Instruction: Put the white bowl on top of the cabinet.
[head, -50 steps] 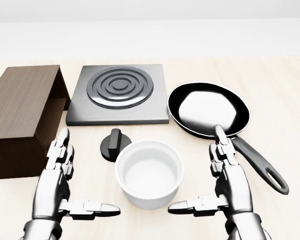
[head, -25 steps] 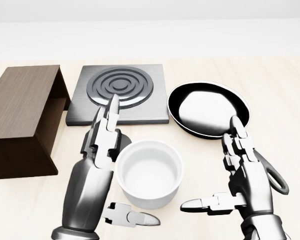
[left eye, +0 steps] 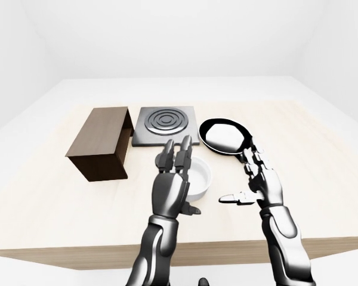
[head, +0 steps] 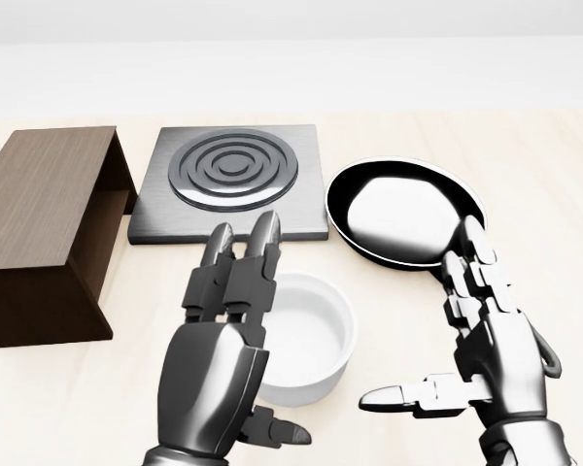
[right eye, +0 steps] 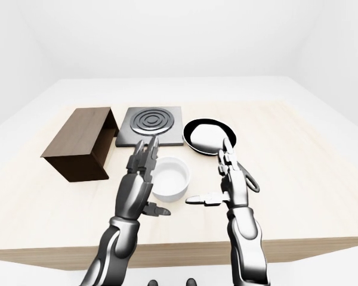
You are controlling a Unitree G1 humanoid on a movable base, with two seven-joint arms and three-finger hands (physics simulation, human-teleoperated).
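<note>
Head view looks steeply down, close over the table [head: 564, 194]; cabinet [head: 39, 209] at left edge, hotplate [head: 231, 180] at top centre, pan [head: 405, 212] at right. Left-eye and right-eye views sit higher and farther off, tilted less, taking in the whole table and pale walls. All three share cabinet, hotplate, pan.

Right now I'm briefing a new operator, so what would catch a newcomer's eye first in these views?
Two shiny metallic three-finger hands, the left hand and right hand, rise open from the bottom of the head view on either side of the round white bowl; the left one overlaps its left rim. Above sit a glossy black frying pan at right, a grey square hotplate with concentric rings in the middle, and a dark brown wooden cabinet at left.
</note>
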